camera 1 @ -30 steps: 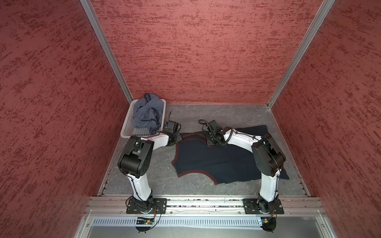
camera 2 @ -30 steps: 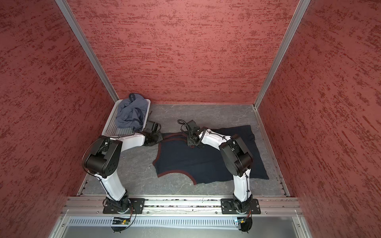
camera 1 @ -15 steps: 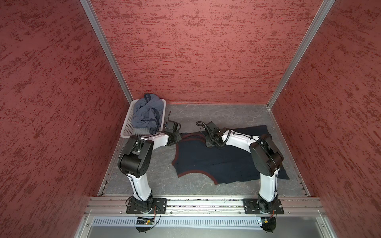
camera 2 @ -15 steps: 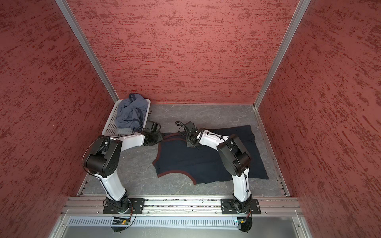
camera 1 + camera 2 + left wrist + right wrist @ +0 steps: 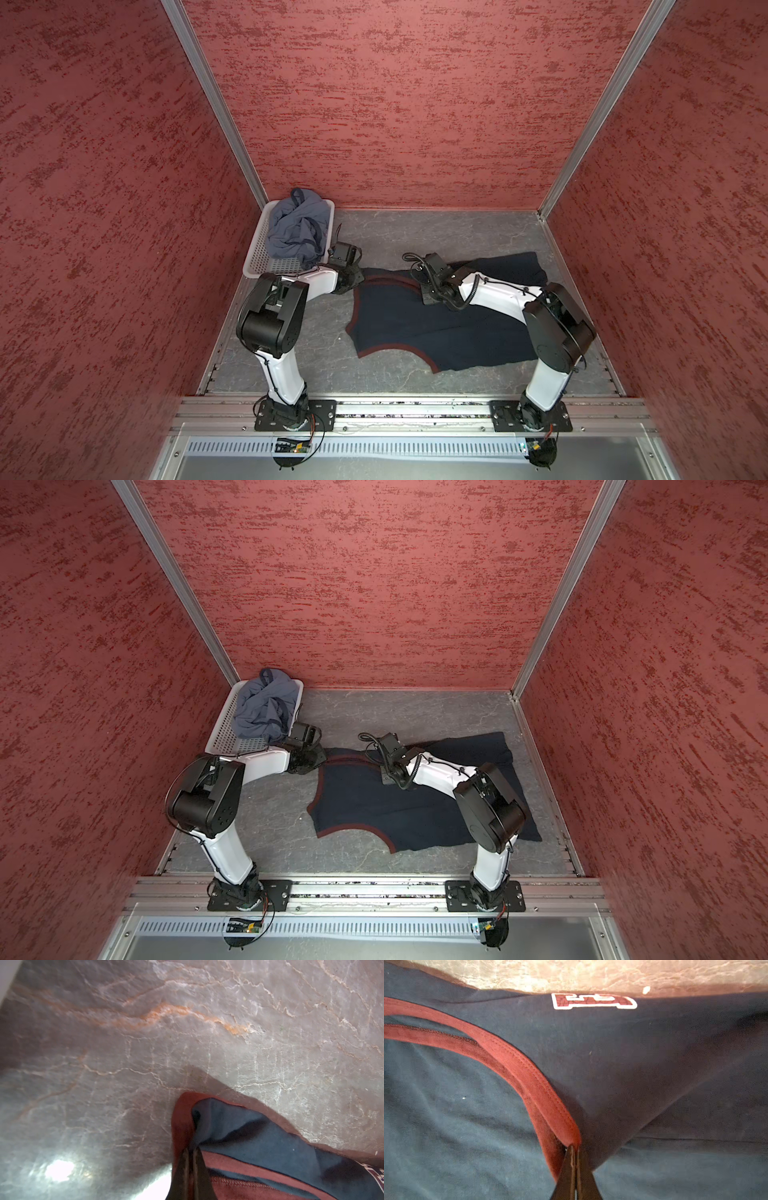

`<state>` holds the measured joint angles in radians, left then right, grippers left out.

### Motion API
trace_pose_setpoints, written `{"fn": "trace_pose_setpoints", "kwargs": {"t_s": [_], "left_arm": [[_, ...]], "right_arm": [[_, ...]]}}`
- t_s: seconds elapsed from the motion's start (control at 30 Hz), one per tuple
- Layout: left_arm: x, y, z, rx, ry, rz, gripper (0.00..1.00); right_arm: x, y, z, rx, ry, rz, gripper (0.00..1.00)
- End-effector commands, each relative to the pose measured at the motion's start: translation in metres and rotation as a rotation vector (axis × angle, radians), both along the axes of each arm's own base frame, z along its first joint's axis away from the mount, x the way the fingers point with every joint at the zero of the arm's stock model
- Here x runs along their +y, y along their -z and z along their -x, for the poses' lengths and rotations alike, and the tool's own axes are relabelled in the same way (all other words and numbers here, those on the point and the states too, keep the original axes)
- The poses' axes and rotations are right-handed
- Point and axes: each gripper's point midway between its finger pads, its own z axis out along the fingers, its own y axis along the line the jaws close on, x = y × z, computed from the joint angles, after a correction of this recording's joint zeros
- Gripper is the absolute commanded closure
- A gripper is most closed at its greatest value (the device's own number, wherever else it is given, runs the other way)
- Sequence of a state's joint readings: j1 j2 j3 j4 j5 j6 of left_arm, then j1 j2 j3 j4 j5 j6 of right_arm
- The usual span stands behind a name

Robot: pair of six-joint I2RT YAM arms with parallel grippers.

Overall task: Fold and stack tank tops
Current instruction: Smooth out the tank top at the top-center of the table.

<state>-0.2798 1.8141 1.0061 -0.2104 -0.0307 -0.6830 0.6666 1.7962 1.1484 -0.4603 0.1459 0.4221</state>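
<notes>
The dark navy tank top [image 5: 436, 328] [image 5: 395, 808] with maroon trim lies spread on the grey floor, partly under my right arm. My left gripper [image 5: 191, 1150] [image 5: 360, 277] is shut on a maroon-trimmed corner of the navy top [image 5: 249, 1132] at its far left. In the right wrist view my right gripper [image 5: 574, 1146] [image 5: 426, 297] is shut on the maroon armhole trim [image 5: 529, 1076], with white-edged lettering [image 5: 593, 1001] beyond it. The slate blue-grey tank top [image 5: 297, 228] [image 5: 264, 708] lies crumpled in the basket.
The white perforated basket [image 5: 255, 257] [image 5: 222, 733] stands in the far left corner, just behind my left wrist. Red textured walls close in three sides. A metal rail [image 5: 395, 409] carrying both arm bases runs along the front edge.
My right gripper has slid a little toward the front along the armhole and closed on the maroon trim. The left arm and both tops have stayed put.
</notes>
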Motion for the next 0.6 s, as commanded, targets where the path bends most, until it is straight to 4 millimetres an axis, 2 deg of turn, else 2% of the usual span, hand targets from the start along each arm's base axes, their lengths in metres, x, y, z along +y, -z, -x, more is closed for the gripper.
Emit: {"fn": "trace_pose_setpoints", "kwargs": {"t_s": [0.0,0.13,0.2,0.37,0.4,0.47,0.57], "left_arm": [[0.009,0.004,0.003,0.021,-0.029,-0.019,0.96],[0.009,-0.002,0.004,-0.003,-0.031,-0.018,0.9],[0.008,-0.009,0.004,-0.03,-0.027,-0.014,0.79],[0.008,-0.038,0.003,-0.088,-0.02,-0.04,0.69],[0.01,-0.045,0.003,-0.099,-0.022,-0.051,0.66],[0.011,-0.06,0.002,-0.124,-0.022,-0.071,0.63],[0.012,-0.08,0.003,-0.156,-0.02,-0.097,0.57]], "right_arm": [[0.003,0.0,0.001,-0.009,0.001,-0.01,0.96],[-0.001,0.017,0.004,0.025,0.011,0.019,0.94],[-0.001,0.02,0.003,0.036,0.009,0.027,0.88],[0.008,0.0,0.003,0.018,-0.016,-0.032,0.6],[0.008,-0.004,0.003,0.014,-0.022,-0.036,0.49],[0.004,-0.016,0.002,-0.004,-0.021,-0.041,0.38],[-0.006,-0.029,0.001,-0.021,-0.012,-0.062,0.3]]}}
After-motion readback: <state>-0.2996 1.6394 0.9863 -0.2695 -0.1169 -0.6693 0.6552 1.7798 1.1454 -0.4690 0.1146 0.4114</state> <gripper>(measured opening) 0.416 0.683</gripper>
